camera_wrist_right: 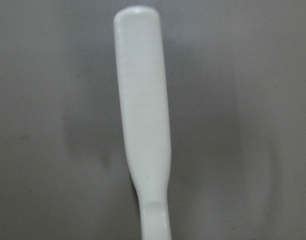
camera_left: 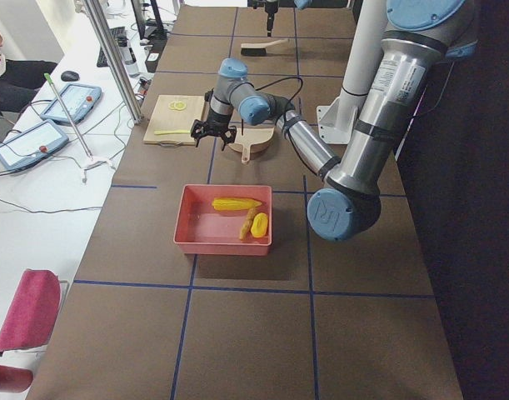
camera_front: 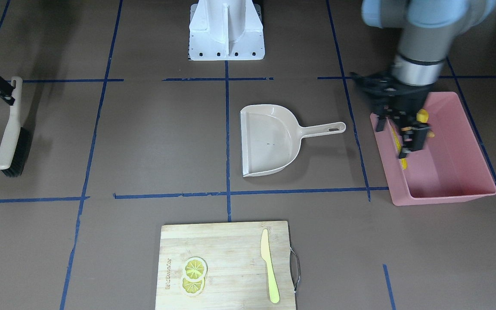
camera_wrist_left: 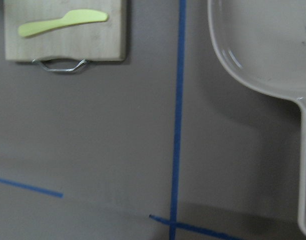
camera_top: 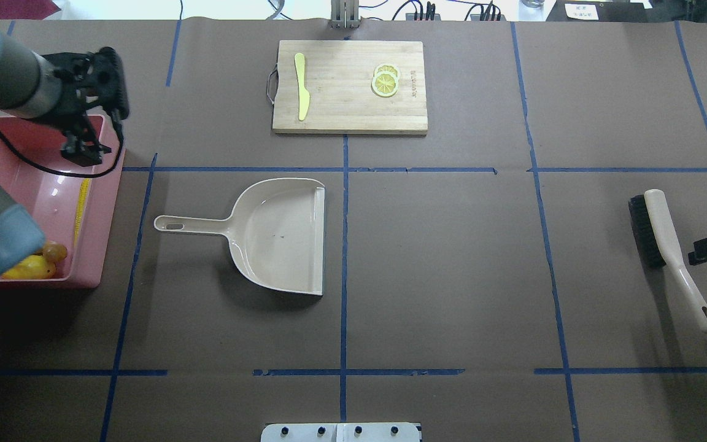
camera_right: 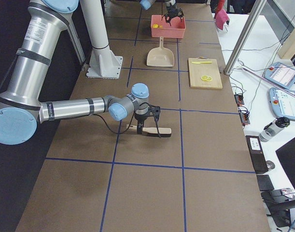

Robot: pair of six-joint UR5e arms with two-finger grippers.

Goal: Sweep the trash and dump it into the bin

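The pink bin (camera_top: 110, 202) stands at the table's left end. In it lie the yellow corn cob (camera_top: 81, 205), the yellow potato-like lump (camera_top: 31, 267) and the tan ginger root (camera_top: 54, 251). My left gripper (camera_top: 85, 152) hangs open and empty over the bin's far part. The front view shows it above the corn cob (camera_front: 398, 146). My right gripper (camera_top: 700, 252) is open beside the handle of the brush (camera_top: 666, 236), which lies on the table. The right wrist view shows the white back of the brush head and the start of the handle (camera_wrist_right: 142, 125).
The beige dustpan (camera_top: 280, 236) lies empty at mid-table, its handle toward the bin. A wooden cutting board (camera_top: 349, 86) at the far side carries lemon slices (camera_top: 385, 81) and a yellow-green knife (camera_top: 301, 86). The robot base (camera_front: 226, 30) is at the near edge.
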